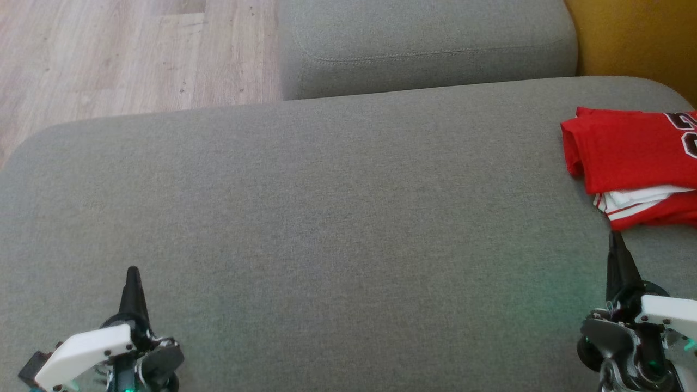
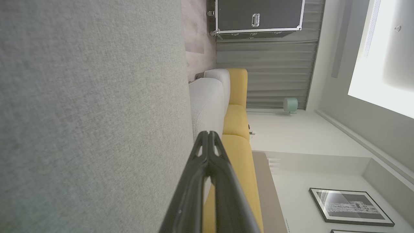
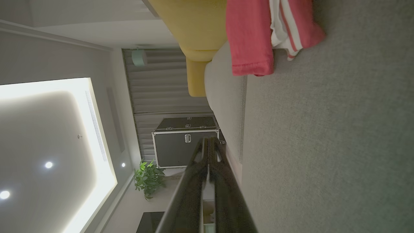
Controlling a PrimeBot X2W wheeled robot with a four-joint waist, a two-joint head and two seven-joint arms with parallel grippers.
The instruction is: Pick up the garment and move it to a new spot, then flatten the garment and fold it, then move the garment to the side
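- The grey cushion lies bare between the two grippers, with nothing on it in front of the left one.
- Beyond its far edge are a second grey cushion, wood floor at the far left and a yellow cushion at the far right.
- The wrist views show a dark case with metal edging against a grey curtain, a plant beside the case, and a framed picture on the wall.
- The garment, red with white stripes, lies folded at the right end of the cushion, near the yellow cushion.
- Its smooth folded edge faces left, and its layered striped edges face the robot.
- The visible part stretches sideways and runs off the right edge of the head view, so its full long axis cannot be told.
- The left gripper has its fingers pressed together, holds nothing, and is well apart from the garment.
- The right gripper is also closed and empty; its tip points at the garment's near corner, with bare cushion between them in the right wrist view.
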